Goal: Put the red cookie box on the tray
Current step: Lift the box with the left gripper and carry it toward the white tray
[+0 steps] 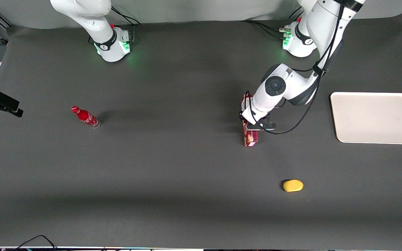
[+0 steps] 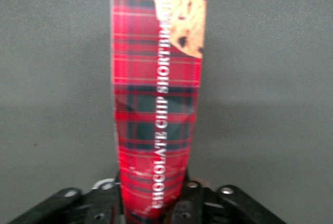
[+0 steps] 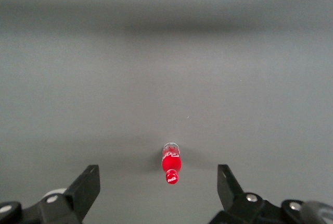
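Observation:
The red cookie box [image 1: 250, 137] is a long tartan-red carton with a cookie picture at one end, lying on the dark table mat nearer the working arm's end. My left gripper [image 1: 258, 126] sits over its middle. In the left wrist view the box [image 2: 156, 104] runs straight out from between the black fingers [image 2: 193, 199], which press against both of its long sides, so the gripper [image 2: 155, 206] is shut on it. The cream-white tray [image 1: 375, 118] lies flat with nothing on it, farther toward the working arm's end of the table, well apart from the box.
A small red bottle [image 1: 86, 117] lies on its side toward the parked arm's end, also seen in the right wrist view as the bottle [image 3: 171, 165]. A yellow oval object [image 1: 293, 185] rests nearer the front camera than the box.

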You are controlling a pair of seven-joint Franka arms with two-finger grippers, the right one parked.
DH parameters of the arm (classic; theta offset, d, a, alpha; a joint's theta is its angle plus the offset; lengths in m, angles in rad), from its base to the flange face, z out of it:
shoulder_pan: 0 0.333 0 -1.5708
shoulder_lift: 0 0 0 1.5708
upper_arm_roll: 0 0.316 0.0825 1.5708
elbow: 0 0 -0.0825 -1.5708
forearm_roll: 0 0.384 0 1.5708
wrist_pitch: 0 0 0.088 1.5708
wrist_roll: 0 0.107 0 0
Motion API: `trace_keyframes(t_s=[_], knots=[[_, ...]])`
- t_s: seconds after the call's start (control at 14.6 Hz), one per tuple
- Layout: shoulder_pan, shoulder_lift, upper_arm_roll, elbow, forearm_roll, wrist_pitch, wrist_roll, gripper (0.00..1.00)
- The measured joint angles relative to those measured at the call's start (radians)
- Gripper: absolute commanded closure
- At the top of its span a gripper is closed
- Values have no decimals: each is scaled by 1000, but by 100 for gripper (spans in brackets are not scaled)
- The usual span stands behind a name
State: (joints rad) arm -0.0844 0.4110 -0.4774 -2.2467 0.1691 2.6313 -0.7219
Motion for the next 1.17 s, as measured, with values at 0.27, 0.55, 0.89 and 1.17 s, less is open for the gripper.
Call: trace_keyframes(t_s=[0.27, 0.55, 0.89, 1.17], knots=[[0, -3, -1, 3, 0, -4, -13, 100], [2, -14, 0, 21, 1, -33, -15, 100], [29, -121, 1, 274, -39, -437, 8, 100], [82, -158, 49, 556, -120, -769, 138, 100]])
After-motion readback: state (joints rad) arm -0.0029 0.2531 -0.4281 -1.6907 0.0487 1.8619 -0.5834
